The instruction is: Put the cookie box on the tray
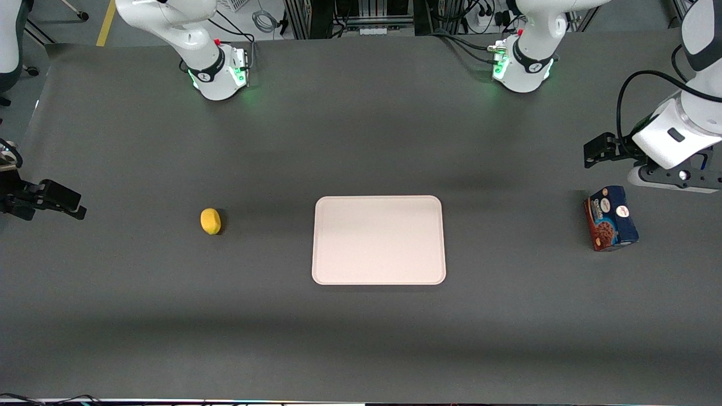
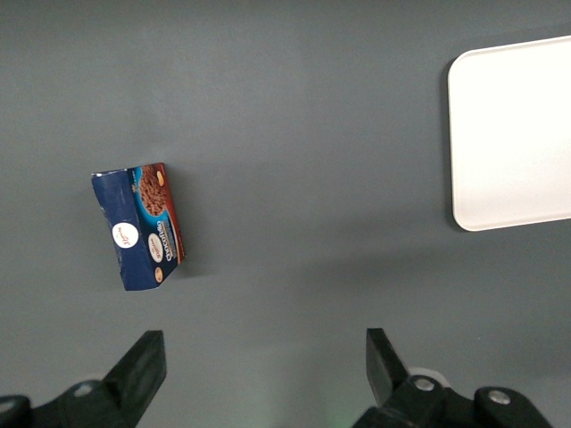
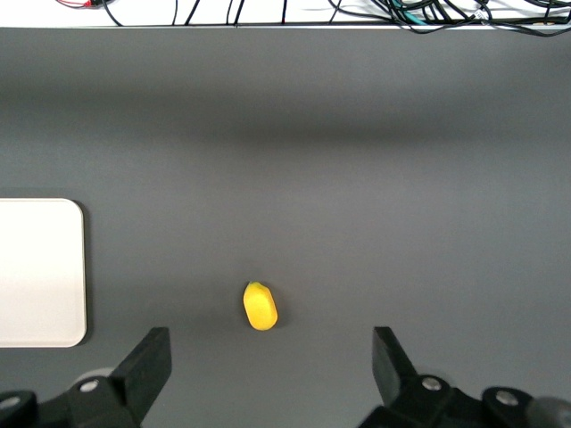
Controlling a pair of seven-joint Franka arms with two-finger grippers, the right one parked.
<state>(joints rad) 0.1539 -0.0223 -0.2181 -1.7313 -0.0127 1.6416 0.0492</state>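
Tray: cut off by the left wrist view's edge. Cookie box: lettering too small to read. Left gripper: partly cropped at the front view's edge, above the worktop.

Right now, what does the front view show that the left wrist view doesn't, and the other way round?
Only the front view shows the yellow lump toward the parked arm's end of the table, the arm bases, and the whole tray. Only the left wrist view shows the pincer with its fingers spread open, hovering above bare table, touching nothing. Both show the cookie box lying on the table apart from the tray, toward the working arm's end; the wrist view catches just one end of the tray.
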